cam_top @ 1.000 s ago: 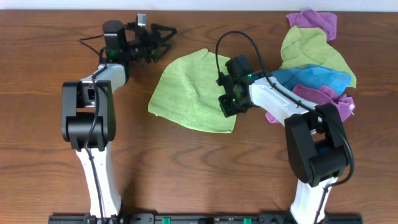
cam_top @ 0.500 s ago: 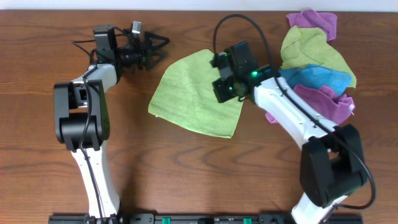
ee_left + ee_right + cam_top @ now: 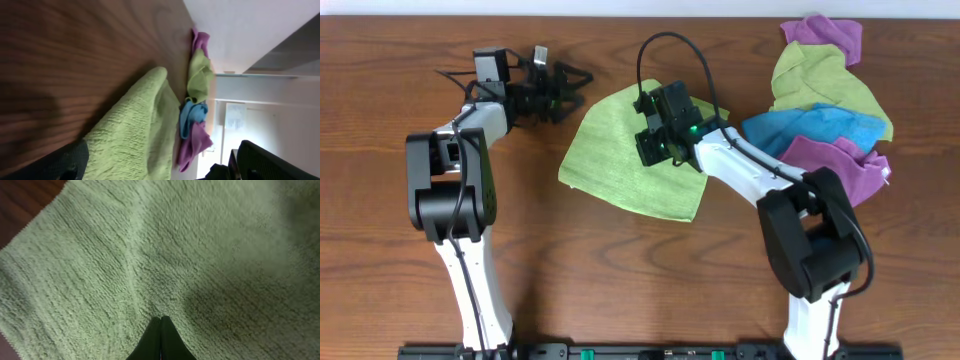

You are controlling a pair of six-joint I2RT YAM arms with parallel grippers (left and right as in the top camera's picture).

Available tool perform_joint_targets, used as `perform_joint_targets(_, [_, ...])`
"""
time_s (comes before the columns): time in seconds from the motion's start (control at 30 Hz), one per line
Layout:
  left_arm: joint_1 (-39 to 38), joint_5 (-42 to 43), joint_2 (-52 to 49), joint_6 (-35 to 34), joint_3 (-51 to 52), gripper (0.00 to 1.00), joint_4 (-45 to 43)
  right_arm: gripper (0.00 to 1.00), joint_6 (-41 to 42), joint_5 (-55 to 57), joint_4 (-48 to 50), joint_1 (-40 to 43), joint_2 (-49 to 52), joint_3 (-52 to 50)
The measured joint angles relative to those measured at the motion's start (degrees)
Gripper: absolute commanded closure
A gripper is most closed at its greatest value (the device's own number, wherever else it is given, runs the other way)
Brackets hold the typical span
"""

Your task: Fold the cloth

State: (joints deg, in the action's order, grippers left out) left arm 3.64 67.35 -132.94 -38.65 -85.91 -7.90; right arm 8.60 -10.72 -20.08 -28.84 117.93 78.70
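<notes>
We saw cloth (image 3: 610, 165) spread on surface (image 3: 620, 290) under right hand (image 3: 653, 152), which was clenched, apparently pinching nothing. Left hand (image 3: 563, 80) was released, well apart from cloth. We judged no fold done yet.

The cloth (image 3: 612, 160) is a bright lime-green microfibre square with a fine ribbed nap. It lies spread nearly flat on the brown wooden desk (image 3: 620, 290), a little back of centre, turned so its corners point diamond-wise. Soft creases run across its surface (image 3: 150, 255).
</notes>
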Motion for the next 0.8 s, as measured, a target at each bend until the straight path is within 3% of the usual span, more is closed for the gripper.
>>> perform_joint_targets(0.5, [-2.62, -4.35, 0.02, 10.71, -0.72, 0.04, 13.73, 0.99, 2.47, -0.04, -6.86, -1.44, 3.04, 1.14])
perform_joint_targets(0.8, [-4.26, -6.99, 1.49, 18.21, -2.34, 0.04, 26.36, 0.98, 1.20, -0.87, -12.04, -1.46, 2.75, 1.84])
